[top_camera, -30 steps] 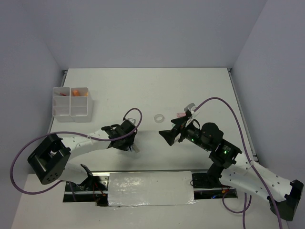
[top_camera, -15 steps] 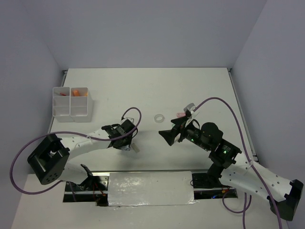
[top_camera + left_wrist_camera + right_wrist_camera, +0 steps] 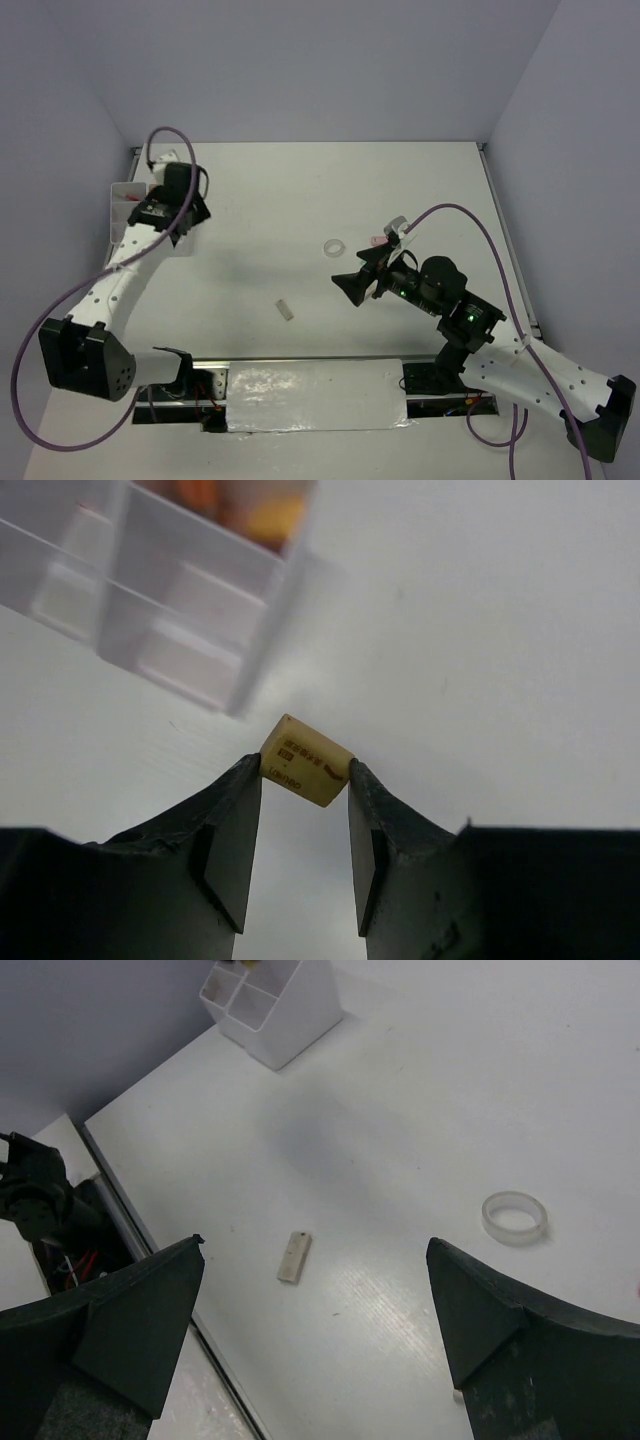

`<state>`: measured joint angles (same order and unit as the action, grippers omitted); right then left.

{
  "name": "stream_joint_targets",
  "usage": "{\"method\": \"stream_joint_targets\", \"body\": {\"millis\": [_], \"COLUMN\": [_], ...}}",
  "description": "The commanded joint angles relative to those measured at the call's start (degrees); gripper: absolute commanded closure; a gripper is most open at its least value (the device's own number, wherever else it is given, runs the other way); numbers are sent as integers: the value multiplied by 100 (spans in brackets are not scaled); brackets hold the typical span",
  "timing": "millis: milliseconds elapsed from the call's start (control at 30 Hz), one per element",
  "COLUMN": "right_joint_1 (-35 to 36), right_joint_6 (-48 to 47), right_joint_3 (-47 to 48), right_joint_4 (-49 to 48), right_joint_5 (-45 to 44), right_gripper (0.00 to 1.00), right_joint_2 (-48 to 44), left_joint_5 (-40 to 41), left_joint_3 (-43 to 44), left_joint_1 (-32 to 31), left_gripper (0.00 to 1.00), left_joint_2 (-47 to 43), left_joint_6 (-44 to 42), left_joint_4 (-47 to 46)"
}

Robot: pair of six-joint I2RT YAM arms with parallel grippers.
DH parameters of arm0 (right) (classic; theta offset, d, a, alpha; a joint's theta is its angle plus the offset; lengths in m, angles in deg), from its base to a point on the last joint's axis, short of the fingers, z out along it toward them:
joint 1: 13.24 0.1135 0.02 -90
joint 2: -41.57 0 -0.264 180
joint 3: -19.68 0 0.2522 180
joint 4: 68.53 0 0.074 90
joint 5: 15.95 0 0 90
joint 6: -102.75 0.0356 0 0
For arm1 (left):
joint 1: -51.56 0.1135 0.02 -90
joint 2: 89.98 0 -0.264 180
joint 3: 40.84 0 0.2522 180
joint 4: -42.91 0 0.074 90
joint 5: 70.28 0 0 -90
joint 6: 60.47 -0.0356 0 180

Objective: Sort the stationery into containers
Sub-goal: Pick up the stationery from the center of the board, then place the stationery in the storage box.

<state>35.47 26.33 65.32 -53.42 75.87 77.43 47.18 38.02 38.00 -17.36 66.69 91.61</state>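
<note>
Partly done: your left gripper (image 3: 305, 772) pinches a tan eraser (image 3: 306, 759) near the box (image 3: 148, 236), upper left; right gripper (image 3: 352, 284) gapes wide; ring (image 3: 335, 246), white eraser (image 3: 286, 309) unsorted.

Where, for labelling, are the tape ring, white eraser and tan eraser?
tape ring (image 3: 515, 1236): right wrist view, near rim.
white eraser (image 3: 293, 1257): right wrist view, its middle.
tan eraser (image 3: 306, 760): left wrist view, labelled face.

A white tabletop (image 3: 400, 190) is enclosed by pale grey walls (image 3: 300, 70), with a crinkled white sheet (image 3: 315, 393) lying at six o'clock.
</note>
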Motion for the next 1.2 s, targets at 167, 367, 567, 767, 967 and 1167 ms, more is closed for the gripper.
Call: {"method": "stream_joint_targets", "body": {"millis": [167,367,567,767,967,1167], "right_joint_1": [-19,-28,-19,-28,-19,-28], "right_joint_6": [-110,-110,-128,-128,-128,-128], "right_joint_3": [143,117,143,126,126,134], "right_joint_4": [-240,-266,-293,-275,-275,-266], "right_joint_5": [134,239,362,424,406,406], "right_gripper": [0,0,0,0,0,0], "right_joint_2": [-61,-70,0,-87,-105,-70], "left_joint_5": [-906,-1205,-1463,-1472,-1305,-1349], "left_joint_3": [943,1181,943,820,636,592], "left_joint_1": [2559,3105,3307,3527,3536,3536], "left_gripper": [98,98,96,88,77,60], "left_joint_2": [1183,2019,2187,2019,1940,1940], "left_joint_6": [-1369,-1827,-1783,-1669,-1669,-1643], "left_joint_4": [-933,-1409,-1894,-1965,-2008,-2000]}}
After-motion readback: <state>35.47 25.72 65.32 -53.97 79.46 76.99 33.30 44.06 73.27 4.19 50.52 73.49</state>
